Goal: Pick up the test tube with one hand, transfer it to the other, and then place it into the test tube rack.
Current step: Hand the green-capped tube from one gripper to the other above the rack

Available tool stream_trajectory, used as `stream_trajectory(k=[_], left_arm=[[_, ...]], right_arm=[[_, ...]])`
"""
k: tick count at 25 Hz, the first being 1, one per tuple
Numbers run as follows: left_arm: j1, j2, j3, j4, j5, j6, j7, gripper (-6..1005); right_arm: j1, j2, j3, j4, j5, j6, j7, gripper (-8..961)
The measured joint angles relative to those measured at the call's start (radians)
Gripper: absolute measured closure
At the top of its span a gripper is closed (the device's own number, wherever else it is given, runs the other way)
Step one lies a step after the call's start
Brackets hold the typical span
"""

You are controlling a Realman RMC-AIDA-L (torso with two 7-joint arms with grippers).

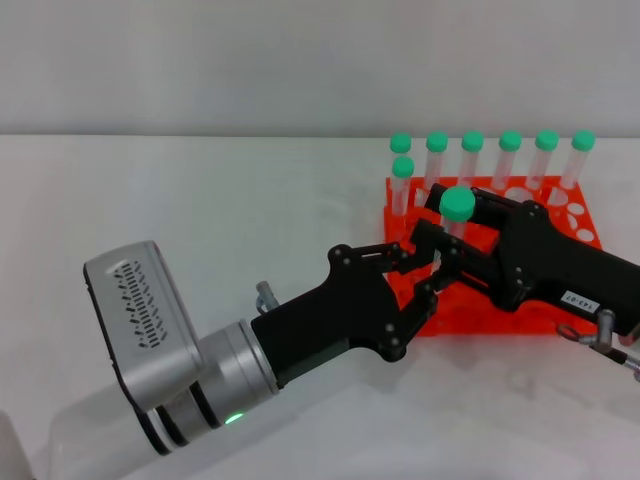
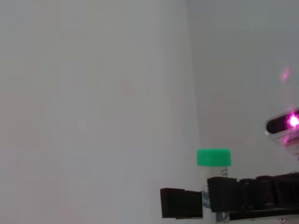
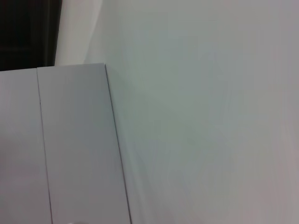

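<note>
The test tube (image 1: 457,206), clear with a green cap, stands upright in the air over the front part of the orange-red test tube rack (image 1: 575,228). My left gripper (image 1: 441,268), on the silver wrist with the green light, reaches in from the lower left, its fingertips closed on the tube's lower part. My right gripper (image 1: 436,216), black with a white label, reaches in from the right and is closing around the tube just under the cap. In the left wrist view the tube (image 2: 213,157) sits between the right gripper's black fingers (image 2: 181,203).
Several other green-capped tubes (image 1: 509,142) stand in the rack's back row and one (image 1: 402,168) at its left end. The rack sits on a white table (image 1: 200,210). The right wrist view shows only white panels.
</note>
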Motion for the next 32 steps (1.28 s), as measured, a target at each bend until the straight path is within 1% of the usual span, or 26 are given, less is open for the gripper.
stream_trajectory(k=[3,14,17,25,32], left_arm=[[0.003,0.0,0.0,0.0,-0.001,0.0,0.0,768],[0.008,-0.001,0.001,0.0,-0.002,0.0,0.0,763],[0.008,0.0,0.001,-0.002,-0.002,0.001,0.0,762],[0.008,0.001,-0.007,-0.006,-0.003,-0.004,0.002,758],[0.008,-0.001,-0.002,-0.002,-0.004,-0.049,0.066,755]], right_arm=[[-0.001,-0.004,0.001,0.0,0.001,0.0,0.0,430],[-0.001,-0.014,0.006,-0.001,0.014,0.001,0.006,657],[0.002,-0.015,0.005,-0.001,0.013,0.001,0.01,744],[0.009,-0.019,0.005,-0.002,0.008,0.004,0.021,755],[0.018,-0.018,0.005,-0.002,0.006,0.012,0.022,752]])
